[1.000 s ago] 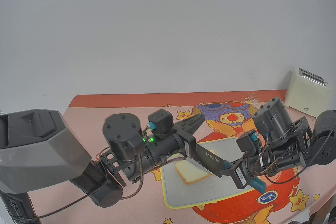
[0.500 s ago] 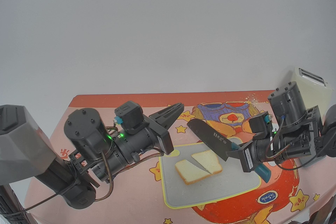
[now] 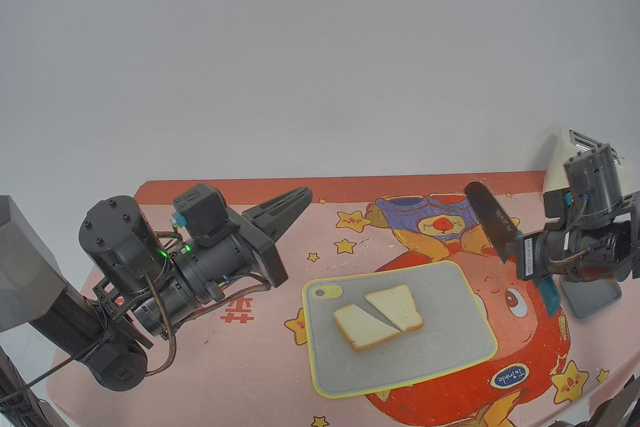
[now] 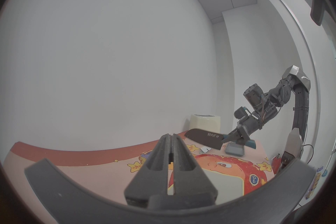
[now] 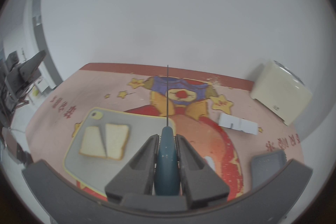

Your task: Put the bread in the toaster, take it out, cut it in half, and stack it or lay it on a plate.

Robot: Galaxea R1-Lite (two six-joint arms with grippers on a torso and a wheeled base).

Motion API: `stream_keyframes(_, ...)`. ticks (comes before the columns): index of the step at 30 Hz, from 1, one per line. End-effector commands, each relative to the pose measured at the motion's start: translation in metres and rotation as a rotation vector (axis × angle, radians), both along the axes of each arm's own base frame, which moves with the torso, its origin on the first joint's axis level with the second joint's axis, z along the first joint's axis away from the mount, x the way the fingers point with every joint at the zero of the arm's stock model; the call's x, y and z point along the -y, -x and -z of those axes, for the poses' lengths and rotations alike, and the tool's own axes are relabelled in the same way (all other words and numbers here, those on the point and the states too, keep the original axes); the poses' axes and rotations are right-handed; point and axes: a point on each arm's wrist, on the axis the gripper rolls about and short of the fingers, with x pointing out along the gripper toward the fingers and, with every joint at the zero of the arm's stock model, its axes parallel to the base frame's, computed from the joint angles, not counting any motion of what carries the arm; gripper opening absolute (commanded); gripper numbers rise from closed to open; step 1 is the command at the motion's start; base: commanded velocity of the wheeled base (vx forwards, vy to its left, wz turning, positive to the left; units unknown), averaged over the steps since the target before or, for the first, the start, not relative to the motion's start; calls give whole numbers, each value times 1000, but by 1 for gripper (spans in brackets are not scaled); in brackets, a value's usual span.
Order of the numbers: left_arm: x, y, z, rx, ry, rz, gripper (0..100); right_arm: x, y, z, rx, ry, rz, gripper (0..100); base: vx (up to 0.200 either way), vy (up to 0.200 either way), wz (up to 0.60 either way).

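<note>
Both arms backed off the board since a second ago. Right claw (image 3: 524, 255) is clamped on the knife (image 3: 492, 218), raised at 3 o'clock so the blade clears. Left claw (image 3: 300, 197) is closed and empty at 10 o'clock. Bread (image 3: 378, 319) lies halved on the board (image 3: 453, 321), open for plating.

Toaster (image 3: 557, 175), at 2 o'clock from cutting board (image 3: 427, 328), was half hidden behind the right wrist. Grey plate (image 3: 592, 301), at the board's 3 o'clock, was partly covered by right gripper (image 3: 527, 256). Mid-handle of knife (image 3: 492, 218) was buried between the clamping fingers. Small white item (image 5: 238, 124) near the toaster was too small to identify. In the left wrist view, the board lay mostly behind left gripper (image 4: 171, 139), its fingers pressed together.
</note>
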Motion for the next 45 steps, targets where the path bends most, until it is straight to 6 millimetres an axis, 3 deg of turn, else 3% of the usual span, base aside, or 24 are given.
stream_keyframes(1, -8, 6, 5, -16, -17, 21, 0, 34, 20, -13, 52, -30, 98, 0, 0, 0, 0)
stream_keyframes(7, -5, 5, -4, 26, -23, 172, 0, 57, 39, -7, -15, 59, 112, 0, 0, 0, 0)
stream_keyframes(18, -10, 6, 2, 66, -94, 198, 0, 81, 33, 11, -129, 86, 213, 0, 0, 0, 0)
stream_keyframes(45, -10, 6, 14, 46, -134, 193, 0, 80, 20, 23, -196, 28, 155, 0, 0, 0, 0)
